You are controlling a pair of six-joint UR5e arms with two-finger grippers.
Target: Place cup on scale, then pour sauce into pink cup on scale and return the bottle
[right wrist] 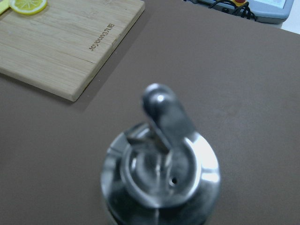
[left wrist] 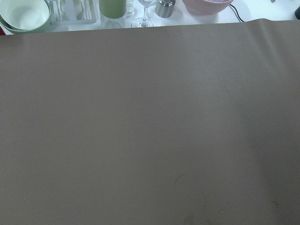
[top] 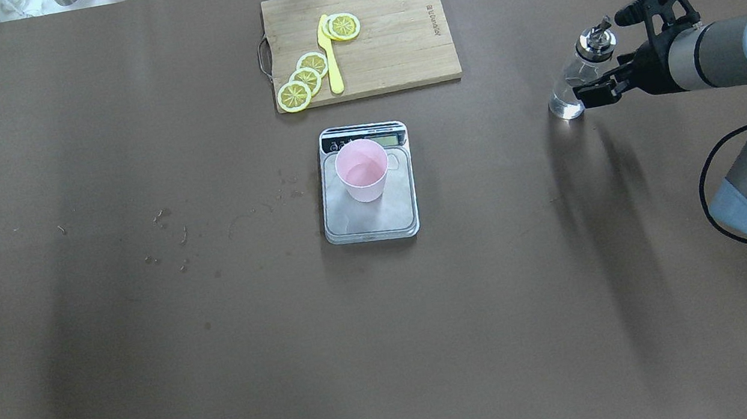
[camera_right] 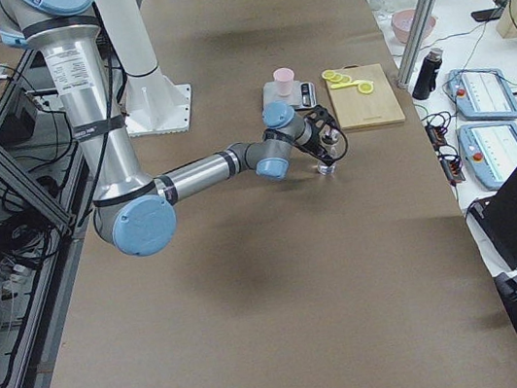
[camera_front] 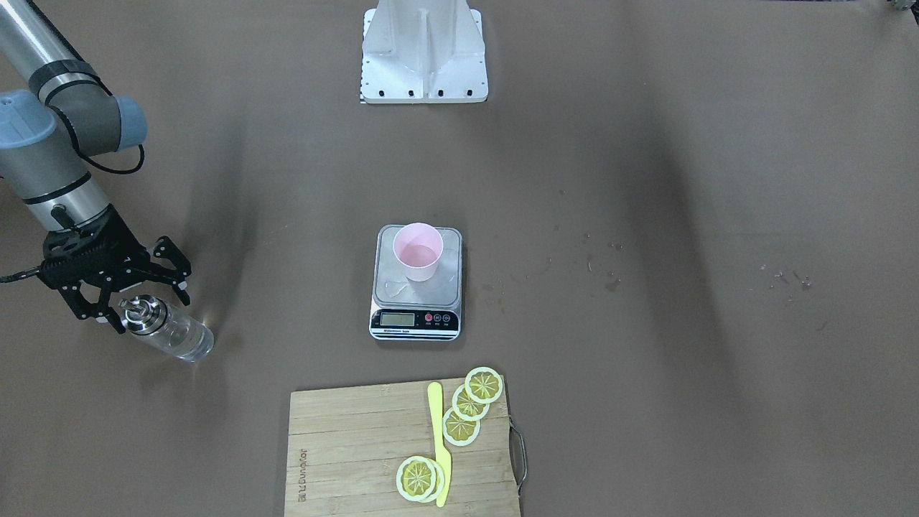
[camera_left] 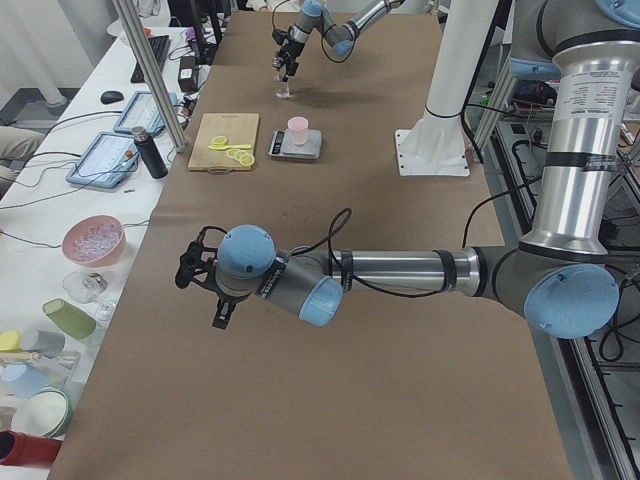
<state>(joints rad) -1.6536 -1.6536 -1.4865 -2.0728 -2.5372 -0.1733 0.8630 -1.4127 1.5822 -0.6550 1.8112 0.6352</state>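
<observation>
The bottle (top: 567, 86) is seen upright on the table (top: 140, 355), at the far right in the overhead view. It is well apart from the scale (top: 376, 223), on which the cup (top: 362, 169) is already set. Being glass, the bottle is judged rigid, breakable, smooth-walled and somewhat top-heavy under its metal cap (right wrist: 161, 164). It is best taken squarely by the body just below the cap, so that slipping or tipping is avoided. The right gripper (camera_front: 148, 309) is held level with the bottle's upper part, its jaws spread wider than the bottle and apparently not pressed on it. The left gripper (camera_left: 218, 312) is wide open.
</observation>
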